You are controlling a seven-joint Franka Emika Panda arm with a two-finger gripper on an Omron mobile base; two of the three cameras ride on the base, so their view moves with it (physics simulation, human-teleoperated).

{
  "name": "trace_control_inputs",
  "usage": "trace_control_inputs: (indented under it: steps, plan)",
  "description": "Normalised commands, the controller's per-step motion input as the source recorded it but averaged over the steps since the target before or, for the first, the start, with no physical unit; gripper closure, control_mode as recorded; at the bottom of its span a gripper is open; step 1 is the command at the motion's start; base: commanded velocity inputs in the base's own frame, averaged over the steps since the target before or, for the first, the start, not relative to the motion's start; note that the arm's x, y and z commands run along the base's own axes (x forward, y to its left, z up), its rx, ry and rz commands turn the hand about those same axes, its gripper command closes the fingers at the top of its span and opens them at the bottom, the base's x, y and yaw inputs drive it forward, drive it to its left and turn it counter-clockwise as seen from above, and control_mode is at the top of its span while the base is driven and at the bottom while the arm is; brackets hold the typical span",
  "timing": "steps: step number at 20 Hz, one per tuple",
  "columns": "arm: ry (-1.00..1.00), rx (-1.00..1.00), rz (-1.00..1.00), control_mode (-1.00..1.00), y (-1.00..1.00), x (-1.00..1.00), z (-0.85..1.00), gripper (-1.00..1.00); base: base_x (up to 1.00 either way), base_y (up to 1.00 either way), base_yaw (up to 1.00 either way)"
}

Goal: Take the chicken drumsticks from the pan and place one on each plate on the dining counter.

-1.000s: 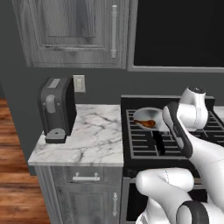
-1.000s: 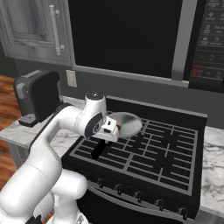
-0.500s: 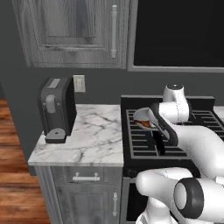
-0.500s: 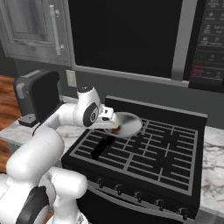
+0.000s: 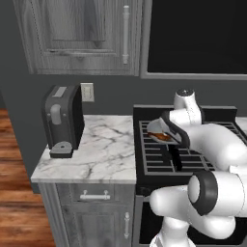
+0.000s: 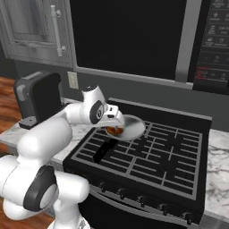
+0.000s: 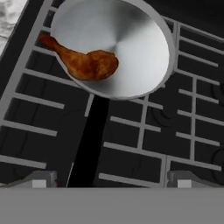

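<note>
No legible writing is seen; the panel marks beside the stove (image 6: pixel 147 156) are too small to be read. One glossy, club-shaped, reddish-brown drumstick (image 7: pixel 83 61) is seen lying in the shallow, silvery round pan (image 7: pixel 131 43), whose straight black handle (image 7: pixel 89 140) is laid over the stove's dark grates. The claw (image 7: pixel 111 177) is held wide open above the handle, nothing gripped.

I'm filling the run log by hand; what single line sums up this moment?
stage: approach | end effector: open, empty, above pan handle | drumstick: in pan on stove | plates: unseen
</note>
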Motion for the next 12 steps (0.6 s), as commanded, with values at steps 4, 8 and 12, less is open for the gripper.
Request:
trace_control_inputs:
  steps: [4, 8, 12]
  plan:
    - [-0.02, 0.00, 0.00, -1.00, -0.04, 0.35, -0.17, -1.00, 0.00, 0.00, 0.00]
    - [0.00, 0.03, 0.00, -1.00, -0.03, 0.36, -0.15, -1.00, 0.00, 0.00, 0.00]
    - [-0.03, 0.03, 0.04, -1.00, 0.00, 0.08, -0.20, -1.00, 0.00, 0.00, 0.00]
